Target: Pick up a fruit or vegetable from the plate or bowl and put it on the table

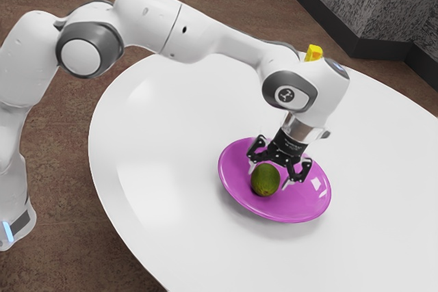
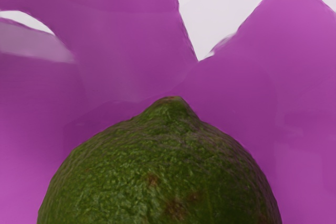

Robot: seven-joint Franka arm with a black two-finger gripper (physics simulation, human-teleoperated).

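A dark green, lime-like fruit lies in the magenta plate. My gripper is low over the plate, its fingers spread wide around the fruit. One finger is near the fruit's upper left side in the exterior view; the other stands off to its right with a gap, so the fruit is not clasped. In the wrist view the fruit is large at the lower edge, its pointed end showing, with the magenta plate behind it.
The plate rests on a round white table, whose edge curves past the arm's base side. A yellow object shows behind my hand's upper part. A grey textured block stands on the floor beyond the table.
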